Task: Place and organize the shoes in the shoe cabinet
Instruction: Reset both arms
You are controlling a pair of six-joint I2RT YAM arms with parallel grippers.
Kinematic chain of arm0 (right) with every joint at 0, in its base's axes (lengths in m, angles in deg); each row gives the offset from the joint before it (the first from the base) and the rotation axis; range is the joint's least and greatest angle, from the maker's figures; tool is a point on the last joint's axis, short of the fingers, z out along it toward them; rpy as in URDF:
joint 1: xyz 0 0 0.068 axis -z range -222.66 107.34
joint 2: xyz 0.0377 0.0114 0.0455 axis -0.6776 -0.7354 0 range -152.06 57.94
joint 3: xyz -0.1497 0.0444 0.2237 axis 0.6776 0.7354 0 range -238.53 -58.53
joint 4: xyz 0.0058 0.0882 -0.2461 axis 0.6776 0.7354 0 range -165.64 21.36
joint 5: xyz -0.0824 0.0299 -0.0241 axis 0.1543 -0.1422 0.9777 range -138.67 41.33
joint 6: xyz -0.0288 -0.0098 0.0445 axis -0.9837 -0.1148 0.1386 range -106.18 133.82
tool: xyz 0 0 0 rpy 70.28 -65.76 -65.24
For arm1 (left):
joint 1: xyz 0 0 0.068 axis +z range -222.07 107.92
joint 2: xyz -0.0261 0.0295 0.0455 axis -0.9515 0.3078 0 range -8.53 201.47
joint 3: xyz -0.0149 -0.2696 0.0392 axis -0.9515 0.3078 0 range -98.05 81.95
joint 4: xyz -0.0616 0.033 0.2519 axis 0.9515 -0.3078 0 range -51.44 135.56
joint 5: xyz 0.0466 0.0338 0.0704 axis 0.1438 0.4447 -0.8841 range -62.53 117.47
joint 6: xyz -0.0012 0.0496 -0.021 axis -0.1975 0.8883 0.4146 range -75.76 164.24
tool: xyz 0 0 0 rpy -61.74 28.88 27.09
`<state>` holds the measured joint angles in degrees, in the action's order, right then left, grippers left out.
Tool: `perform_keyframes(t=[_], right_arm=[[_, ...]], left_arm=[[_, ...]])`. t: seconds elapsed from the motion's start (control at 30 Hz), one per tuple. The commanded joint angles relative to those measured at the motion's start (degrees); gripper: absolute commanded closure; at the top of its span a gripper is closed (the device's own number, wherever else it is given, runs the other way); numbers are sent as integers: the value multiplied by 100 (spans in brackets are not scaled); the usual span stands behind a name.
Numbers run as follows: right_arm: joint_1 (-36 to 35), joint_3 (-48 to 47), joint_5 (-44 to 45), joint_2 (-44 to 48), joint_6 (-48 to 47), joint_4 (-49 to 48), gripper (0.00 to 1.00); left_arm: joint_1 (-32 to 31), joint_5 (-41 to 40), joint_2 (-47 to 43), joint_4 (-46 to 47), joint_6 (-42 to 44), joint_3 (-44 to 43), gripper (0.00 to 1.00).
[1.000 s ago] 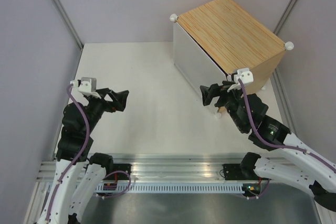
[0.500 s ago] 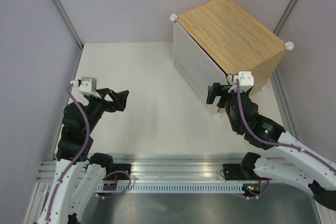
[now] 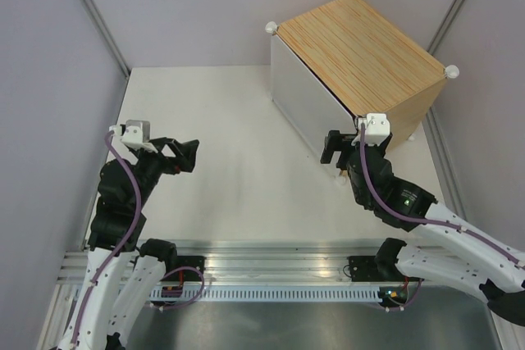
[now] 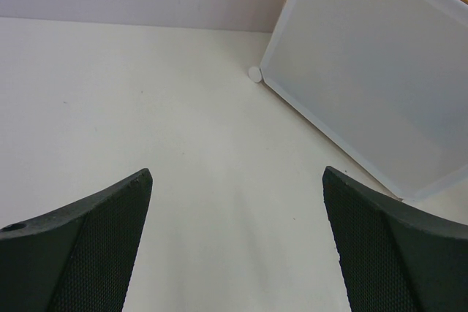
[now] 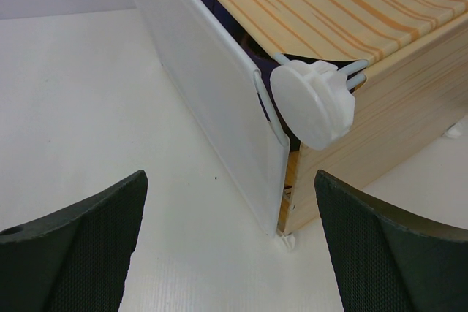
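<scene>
The shoe cabinet [image 3: 357, 51], a light striped wooden box with white corner knobs, stands at the back right. Its white translucent door [image 3: 299, 104] covers the front. In the right wrist view the door [image 5: 212, 85] stands slightly ajar at the near corner, beside a white knob [image 5: 313, 100]. Only a dark sliver shows in the gap. No shoes are visible. My right gripper [image 3: 335, 147] is open and empty, just in front of that near corner [image 5: 230, 246]. My left gripper [image 3: 187, 156] is open and empty over the table's left side [image 4: 235, 246], facing the door [image 4: 373, 71].
The white table [image 3: 221, 120] lies between grey walls with metal posts on both sides. The cabinet's small white foot [image 5: 287, 239] rests on the table by the door's near edge. Another white foot [image 4: 254, 74] marks the door's far corner. A metal rail [image 3: 271, 260] runs along the near edge.
My right wrist has turned and drawn slightly nearer, staying at the cabinet's near corner. The left arm has not moved.
</scene>
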<state>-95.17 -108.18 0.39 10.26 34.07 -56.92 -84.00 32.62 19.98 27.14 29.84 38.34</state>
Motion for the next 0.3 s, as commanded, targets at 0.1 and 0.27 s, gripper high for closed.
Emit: perform_keyframes(t=[0.1, 0.27], right_arm=[[-5, -63, 306, -40, 146, 105, 2], [-5, -308, 446, -355, 356, 404, 2]], left_arm=[[15, -471, -153, 22, 367, 29, 1], [15, -427, -83, -4, 385, 11, 0]])
